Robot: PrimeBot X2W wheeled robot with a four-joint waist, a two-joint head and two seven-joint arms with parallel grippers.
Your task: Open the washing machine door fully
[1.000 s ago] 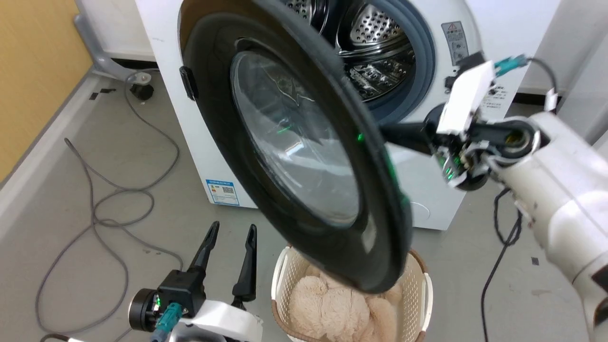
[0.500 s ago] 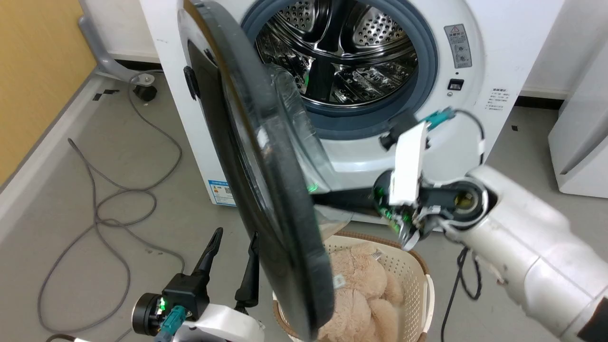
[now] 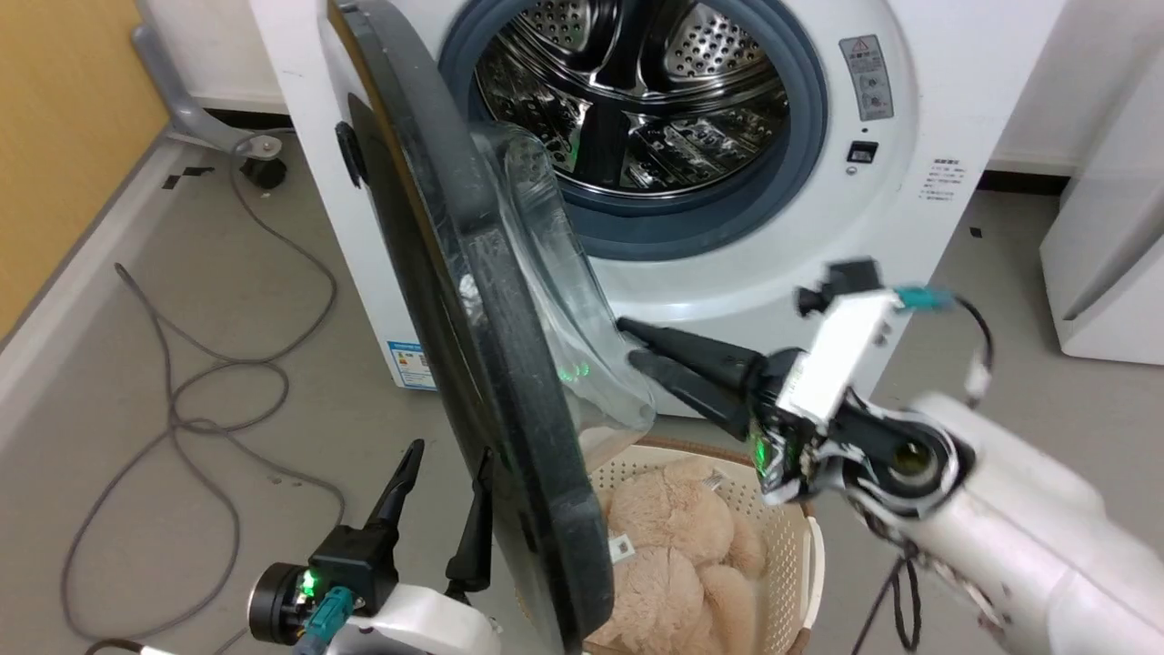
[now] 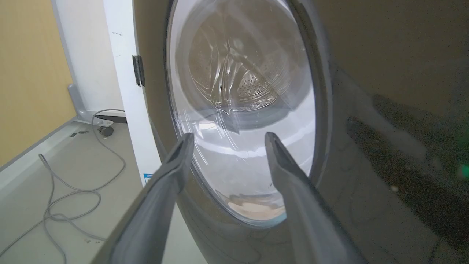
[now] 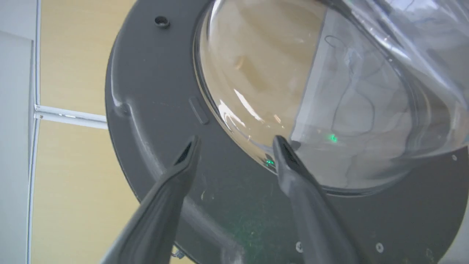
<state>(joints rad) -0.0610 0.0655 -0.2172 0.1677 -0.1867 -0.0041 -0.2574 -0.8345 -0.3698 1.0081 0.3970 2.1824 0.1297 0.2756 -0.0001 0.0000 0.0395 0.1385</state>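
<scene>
Door (image 3: 509,382) of washing machine (image 3: 791,255) stands edge-on at frame centre, roughly half open. Right tool (image 3: 627,340), fingers spread and empty beside its glass bowl, likely must push it leftward. Left tool (image 3: 447,452) gapes empty, lower left.

grey floor (image 3: 227,300) with looped grey cables (image 3: 238,366) at left; yellow wood-toned wall panel (image 3: 64,136) above a pale skirting (image 3: 73,300); white unit (image 3: 1109,255) at right, white wall (image 3: 1078,77) behind; even indoor light.
</scene>
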